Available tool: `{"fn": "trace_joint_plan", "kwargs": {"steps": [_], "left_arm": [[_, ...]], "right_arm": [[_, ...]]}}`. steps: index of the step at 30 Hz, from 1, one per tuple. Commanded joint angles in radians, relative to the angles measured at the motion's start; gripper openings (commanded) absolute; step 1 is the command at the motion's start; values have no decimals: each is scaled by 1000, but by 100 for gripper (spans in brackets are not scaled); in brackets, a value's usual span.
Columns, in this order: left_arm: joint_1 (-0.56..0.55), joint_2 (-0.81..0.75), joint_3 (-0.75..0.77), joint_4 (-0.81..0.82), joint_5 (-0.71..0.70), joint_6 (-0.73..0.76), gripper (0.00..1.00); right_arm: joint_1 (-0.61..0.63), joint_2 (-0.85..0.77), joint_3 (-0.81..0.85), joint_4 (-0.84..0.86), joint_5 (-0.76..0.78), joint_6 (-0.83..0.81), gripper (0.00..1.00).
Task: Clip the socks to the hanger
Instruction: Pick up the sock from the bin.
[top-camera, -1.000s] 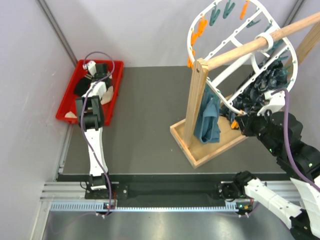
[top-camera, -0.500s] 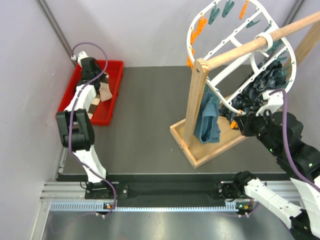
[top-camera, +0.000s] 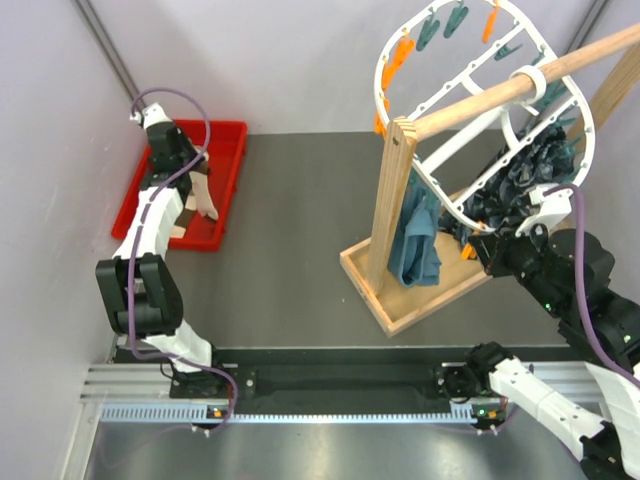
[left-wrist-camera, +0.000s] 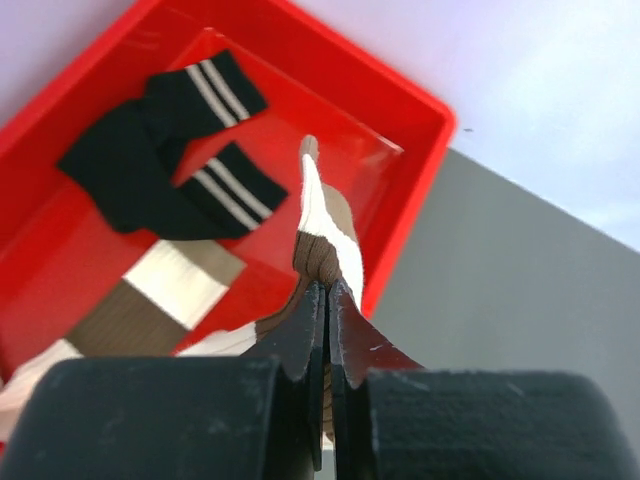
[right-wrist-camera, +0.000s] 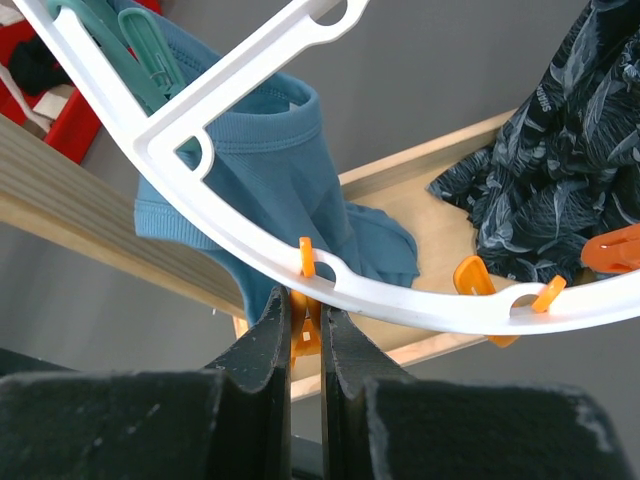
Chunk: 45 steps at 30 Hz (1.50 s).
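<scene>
Your white hanger (right-wrist-camera: 420, 300) is hanging tilted from the wooden rack (top-camera: 395, 200), its lower rim passing just above your right gripper (right-wrist-camera: 305, 310). That arm is reaching up from the near right corner, fingers pinching an orange peg (right-wrist-camera: 303, 335) under the rim. Your left arm is folding its elbow near the base and holding its wrist high over the red tray (top-camera: 236, 170). The left gripper (left-wrist-camera: 325, 300) is clamping the brown end of a banded sock (left-wrist-camera: 325, 225), which is dangling lengthwise toward the tray. Black socks (left-wrist-camera: 170, 160) are lying inside.
</scene>
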Motion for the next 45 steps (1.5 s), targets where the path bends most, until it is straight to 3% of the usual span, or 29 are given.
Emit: {"fn": "trace_joint_plan", "kwargs": {"steps": [1, 5, 9, 14, 16, 18, 21, 22, 32, 37, 45], "left_arm": [[31, 33, -4, -2, -47, 70, 0], [103, 147, 15, 43, 117, 93, 0], [140, 233, 39, 48, 194, 116, 0], [143, 248, -17, 3, 16, 168, 2], [145, 237, -29, -49, -54, 157, 13], [143, 216, -38, -57, -87, 134, 34], [143, 182, -29, -46, -64, 142, 53], [143, 179, -24, -46, -50, 140, 55], [122, 288, 126, -37, 96, 197, 55], [45, 490, 388, -198, 16, 254, 47], [2, 630, 457, -150, -101, 248, 38]], "right_arm": [[11, 4, -16, -57, -50, -10, 0], [11, 0, -24, -47, -58, -7, 0], [11, -3, -35, -44, -58, -10, 0], [13, -6, -39, -44, -55, -18, 0], [11, -9, -36, -44, -61, -21, 0], [11, -7, -36, -46, -64, -21, 0], [11, -7, -43, -41, -73, -22, 0], [11, -7, -44, -40, -75, -22, 0], [11, 2, -49, -31, -90, -10, 0], [11, 8, -41, -32, -92, -10, 0], [11, 27, -46, -34, -91, -6, 0]]}}
